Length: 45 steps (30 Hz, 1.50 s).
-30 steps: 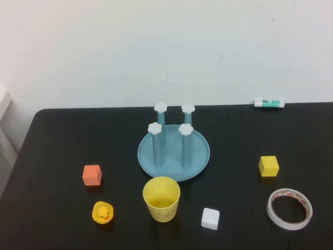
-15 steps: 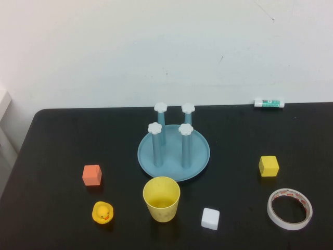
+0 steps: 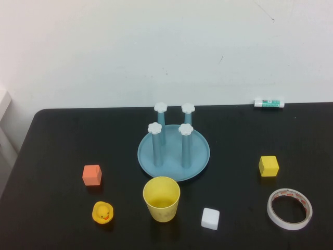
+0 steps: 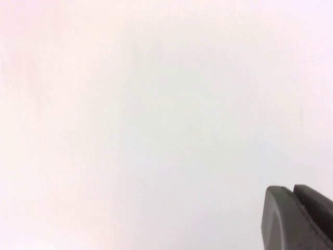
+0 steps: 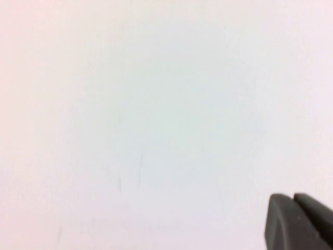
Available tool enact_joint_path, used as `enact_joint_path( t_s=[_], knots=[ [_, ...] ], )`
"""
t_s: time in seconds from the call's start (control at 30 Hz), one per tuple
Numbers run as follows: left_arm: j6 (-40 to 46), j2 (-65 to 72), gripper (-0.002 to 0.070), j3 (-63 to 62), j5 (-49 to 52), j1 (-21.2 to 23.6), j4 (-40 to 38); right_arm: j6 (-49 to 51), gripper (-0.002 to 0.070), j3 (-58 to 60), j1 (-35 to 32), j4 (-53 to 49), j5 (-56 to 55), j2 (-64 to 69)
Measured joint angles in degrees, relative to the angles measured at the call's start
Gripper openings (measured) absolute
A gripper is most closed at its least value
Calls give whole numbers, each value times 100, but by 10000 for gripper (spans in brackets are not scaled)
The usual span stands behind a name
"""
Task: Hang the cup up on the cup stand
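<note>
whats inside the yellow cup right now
Nothing visible: the cup stands upright and open in front of the cup stand, showing only its bare yellow inner wall and bottom. Left gripper and right gripper are shut, facing wall.

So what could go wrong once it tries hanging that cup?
The cup stands rim up and must be flipped, so it may slip. The white cube and duck beside it could get knocked. The stand's posts are close together. Both shut grippers, left and right, face the wall.
</note>
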Motion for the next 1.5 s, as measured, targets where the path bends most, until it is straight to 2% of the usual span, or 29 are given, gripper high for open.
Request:
enact_joint_path(
  t_s=[0.2,0.3,0.37,0.43,0.53,0.67,0.8,1.0,1.27,1.37,1.5],
  knots=[
    [-23,0,-1,0,-1680,0,0,90,-1,0,0,13,-1092,0],
    [-23,0,-1,0,-2102,0,35,90,-1,0,0,53,-1263,0],
    [-23,-10,-1,-12,-1988,0,174,90,-1,-36,0,53,-1173,0],
    [-47,-10,-1,-288,-1318,0,505,90,-1,-296,0,-4,-488,0],
    [-228,-10,-1,-1185,616,0,1055,90,-1,-1173,0,-360,1037,0],
    [-297,287,-1,-2442,2723,0,1264,90,-1,-2306,0,-529,2805,412],
    [-297,793,-1,-2990,3727,0,1169,-270,-1,-3142,0,-230,4302,1282],
    [-297,1251,-1,-2836,4026,0,433,-2278,-1,-3883,0,1446,5450,3033],
    [-297,1365,-1,-2328,4094,0,145,-6016,-1,-4073,93,5364,5536,5523],
    [-297,1365,-1,-2179,4094,0,75,-6926,-1,-4077,548,6496,5203,6527],
    [-297,1365,-1,-2036,4069,0,60,-7484,-1,-4116,1709,7376,4180,7443]
  ],
)
